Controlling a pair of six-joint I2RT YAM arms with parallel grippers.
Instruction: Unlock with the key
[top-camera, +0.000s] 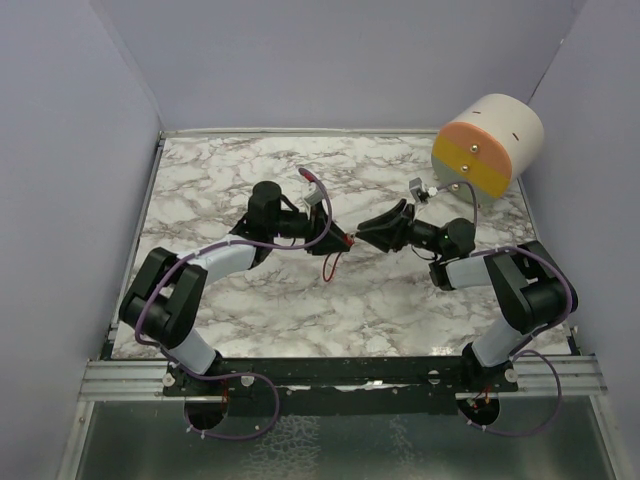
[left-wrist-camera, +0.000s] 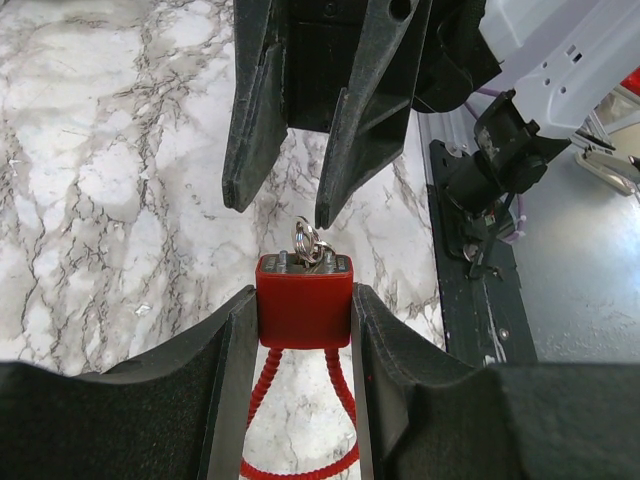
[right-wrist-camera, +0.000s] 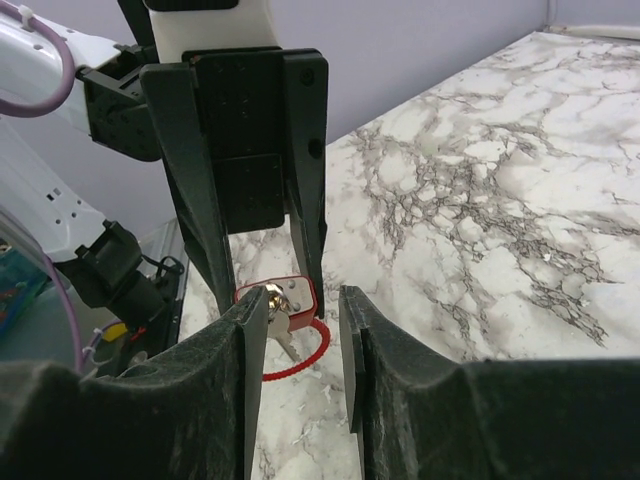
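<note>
A red padlock (left-wrist-camera: 304, 300) with a red cable loop (left-wrist-camera: 300, 465) is clamped between the pads of my left gripper (left-wrist-camera: 303, 298), held above the marble table (top-camera: 400, 300). A silver key ring (left-wrist-camera: 308, 240) sits at the lock's face, and a key (right-wrist-camera: 283, 342) hangs down from it. My right gripper (right-wrist-camera: 300, 300) is open and faces the lock (right-wrist-camera: 303, 293), with its left fingertip (right-wrist-camera: 252, 305) right at the key ring. In the top view both grippers meet at mid-table, left (top-camera: 343, 238) and right (top-camera: 363, 232), with the loop (top-camera: 330, 268) dangling below.
A beige cylinder with an orange and yellow face (top-camera: 488, 145) stands at the back right corner. The small grey piece near it is the camera on my right gripper, with its cable. Grey walls close three sides. The black base rail (top-camera: 360, 372) runs along the near edge.
</note>
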